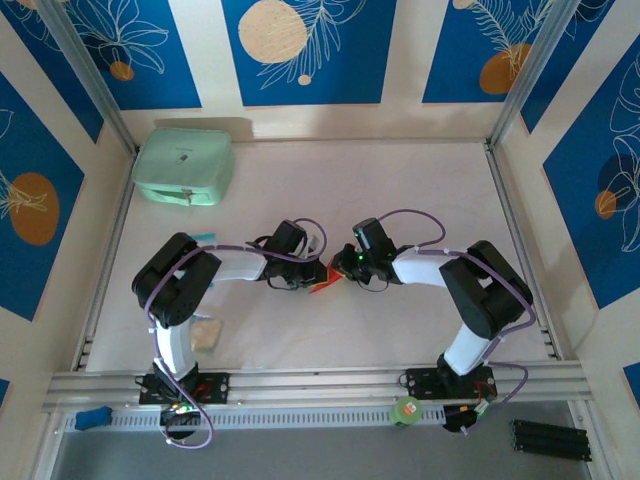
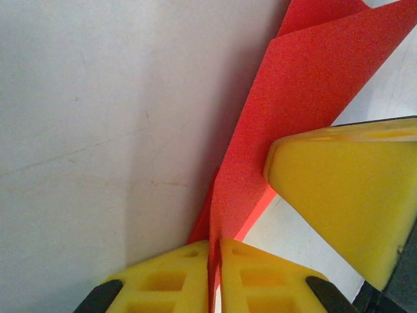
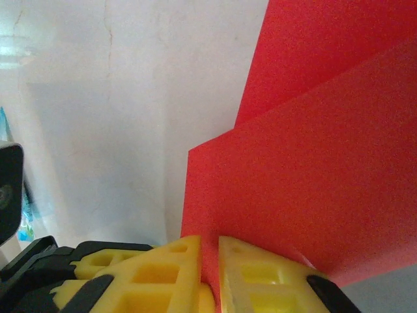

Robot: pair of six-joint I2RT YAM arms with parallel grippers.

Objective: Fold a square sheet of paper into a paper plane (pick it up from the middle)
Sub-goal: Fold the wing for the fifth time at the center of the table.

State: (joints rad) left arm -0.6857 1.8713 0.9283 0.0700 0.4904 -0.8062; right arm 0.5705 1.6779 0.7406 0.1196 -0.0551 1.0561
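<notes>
1. At mid-table, between your two arms, the red sheet (image 1: 327, 281) sits creased into overlapping layers that fan apart above the table (image 1: 400, 190).
2. Your left gripper (image 2: 214, 251) has its pads slightly open around the sheet's lower edge. Your right gripper (image 3: 210, 244) is slightly open around the same paper from the opposite side (one of its yellow fingers looms in the left wrist view).
3. Expect the sheet to be feather-light, thin and limp. It will probably sag away from any grip, crease at a touch and tear if your arms pull apart.
4. Hold it on the doubled layers beside a fold, where it is likely stiffest. Single-ply corners would flop or slip.
</notes>
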